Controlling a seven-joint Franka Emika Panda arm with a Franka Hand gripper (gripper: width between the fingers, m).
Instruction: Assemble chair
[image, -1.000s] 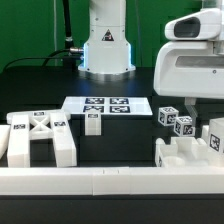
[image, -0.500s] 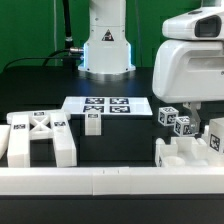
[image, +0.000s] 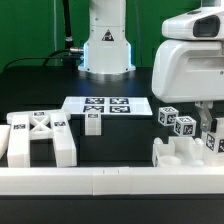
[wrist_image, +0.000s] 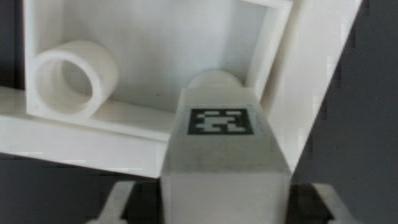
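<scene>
The chair is in loose white parts. In the exterior view an X-ribbed panel (image: 38, 136) lies at the left, a small tagged block (image: 93, 122) near the middle, and two small tagged cubes (image: 168, 116) (image: 185, 125) right of centre. A notched block (image: 183, 155) stands at the front right. Just behind it, at the exterior view's right edge, my gripper (image: 208, 128) is down over an upright tagged leg (image: 213, 141). The wrist view shows that leg (wrist_image: 222, 122) running between my fingers (wrist_image: 128, 205), gripper (wrist_image: 226, 208) shut on it. Beyond it lies a framed part with a round ring (wrist_image: 71, 80).
The marker board (image: 84, 100) lies flat in front of the robot base (image: 105, 45). A long white border rail (image: 110, 181) runs along the front edge. The arm's bulky white hand (image: 190, 65) hangs over the right side.
The hand has turned at the right, and a finger still shows beside the tagged leg. The jaws have closed onto that leg. The notched block has shifted slightly left; the other parts have not moved.
</scene>
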